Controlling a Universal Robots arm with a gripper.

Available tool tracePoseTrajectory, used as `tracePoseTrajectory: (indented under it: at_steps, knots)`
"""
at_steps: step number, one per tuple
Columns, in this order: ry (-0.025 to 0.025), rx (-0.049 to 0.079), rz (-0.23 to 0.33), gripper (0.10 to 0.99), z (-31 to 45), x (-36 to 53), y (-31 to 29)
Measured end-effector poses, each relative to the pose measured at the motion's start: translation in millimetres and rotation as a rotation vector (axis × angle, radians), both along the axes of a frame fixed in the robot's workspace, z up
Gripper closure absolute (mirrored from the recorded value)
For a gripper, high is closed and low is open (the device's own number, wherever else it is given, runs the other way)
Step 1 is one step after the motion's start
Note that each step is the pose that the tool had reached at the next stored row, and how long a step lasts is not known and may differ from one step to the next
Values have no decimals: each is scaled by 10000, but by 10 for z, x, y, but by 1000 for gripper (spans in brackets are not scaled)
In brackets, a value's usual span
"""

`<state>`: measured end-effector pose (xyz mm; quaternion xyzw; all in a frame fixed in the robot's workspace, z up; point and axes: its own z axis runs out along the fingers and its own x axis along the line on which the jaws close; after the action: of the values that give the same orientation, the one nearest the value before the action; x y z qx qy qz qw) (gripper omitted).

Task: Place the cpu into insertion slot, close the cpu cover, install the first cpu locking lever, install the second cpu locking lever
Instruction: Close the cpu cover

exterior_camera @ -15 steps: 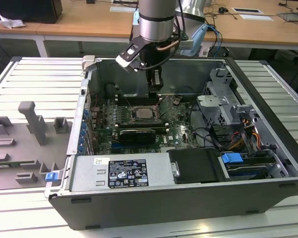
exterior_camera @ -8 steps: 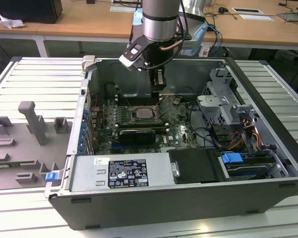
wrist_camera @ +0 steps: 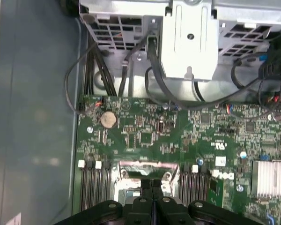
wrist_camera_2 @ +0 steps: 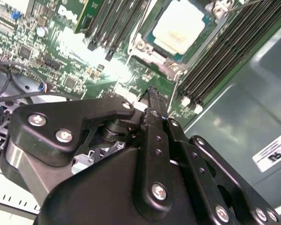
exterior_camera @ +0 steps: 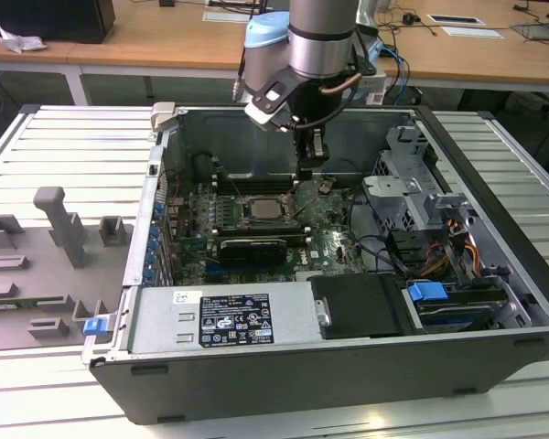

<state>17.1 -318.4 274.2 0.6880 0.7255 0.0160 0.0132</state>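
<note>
With the cpu [wrist_camera_2: 180, 26] lying in the insertion slot [wrist_camera_2: 150, 54] and the gripper [wrist_camera_2: 152, 93] poised just beside that socket, it is judged that a descent off line could shift the chip on its contacts or scrape the memory slots [wrist_camera_2: 215, 61] nearby. The jaws are pressed together with nothing gripped between them, and no contact with the motherboard [wrist_camera_2: 61, 61] can be made out.

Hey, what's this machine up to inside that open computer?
A silver-and-blue robot arm is reaching into an open dark grey computer case. Its black gripper, fingers shut and holding nothing, hangs low over the green motherboard, just beside the small square cpu with a pale silver top, which is already seated. The thin silvery metal cover frame appears to lie flat around it.
</note>
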Motion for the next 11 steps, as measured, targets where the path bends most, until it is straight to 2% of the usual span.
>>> tracePoseTrajectory:
  at_steps: [7, 11]
  knots:
    - [-1, 1, -1, 980, -9, 44, 0]
    - [10, 0, 3, 980, -22, 169, 0]
